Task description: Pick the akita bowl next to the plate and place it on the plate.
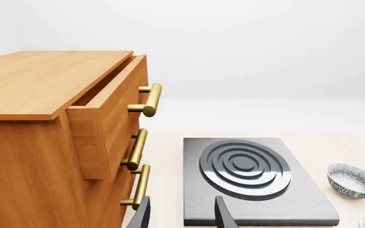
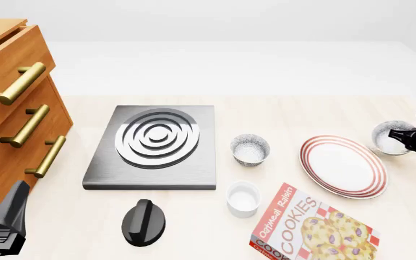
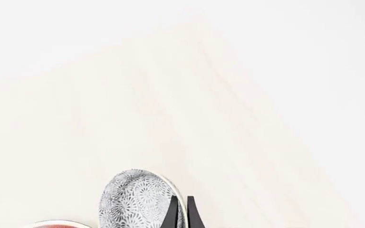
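Note:
The akita bowl (image 2: 387, 137), speckled grey and white inside, sits just right of the plate (image 2: 343, 165), a wide white disc with red rings. My right gripper (image 2: 406, 136) reaches in from the right edge and is shut on the bowl's right rim. In the right wrist view the two dark fingers (image 3: 172, 214) pinch the rim of the akita bowl (image 3: 135, 197), with a red sliver of the plate (image 3: 51, 223) beside it. My left gripper (image 2: 7, 215) hovers open at the near left by the cabinet, its fingers (image 1: 143, 214) spread apart and holding nothing.
A look-alike speckled bowl (image 2: 250, 149) stands left of the plate. A plain white cup (image 2: 242, 198) and a cookie box (image 2: 311, 227) lie nearer. A stove plate (image 2: 154, 145), a black knob (image 2: 143, 222) and a wooden cabinet (image 2: 13, 116) with its top drawer pulled out fill the left.

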{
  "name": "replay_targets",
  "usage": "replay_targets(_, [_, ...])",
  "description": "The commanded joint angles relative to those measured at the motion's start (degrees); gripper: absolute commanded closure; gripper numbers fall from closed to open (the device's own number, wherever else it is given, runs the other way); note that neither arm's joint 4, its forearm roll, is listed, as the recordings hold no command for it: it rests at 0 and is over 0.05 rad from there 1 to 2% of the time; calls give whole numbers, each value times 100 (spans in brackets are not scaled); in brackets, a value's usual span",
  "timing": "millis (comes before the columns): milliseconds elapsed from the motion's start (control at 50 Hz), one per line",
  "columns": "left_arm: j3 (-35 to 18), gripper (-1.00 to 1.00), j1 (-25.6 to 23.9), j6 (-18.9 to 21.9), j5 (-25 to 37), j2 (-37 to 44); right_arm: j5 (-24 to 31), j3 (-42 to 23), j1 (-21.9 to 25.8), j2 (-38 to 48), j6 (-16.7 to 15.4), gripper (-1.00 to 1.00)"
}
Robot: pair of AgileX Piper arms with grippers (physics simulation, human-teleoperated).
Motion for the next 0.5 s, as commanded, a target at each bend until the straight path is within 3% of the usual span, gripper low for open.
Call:
replay_targets(20, [0, -100, 0, 0, 0, 0, -4, 64, -68, -258, 114, 100])
replay_targets(500, [0, -100, 0, 0, 0, 0, 117, 230, 39, -835, 192, 100])
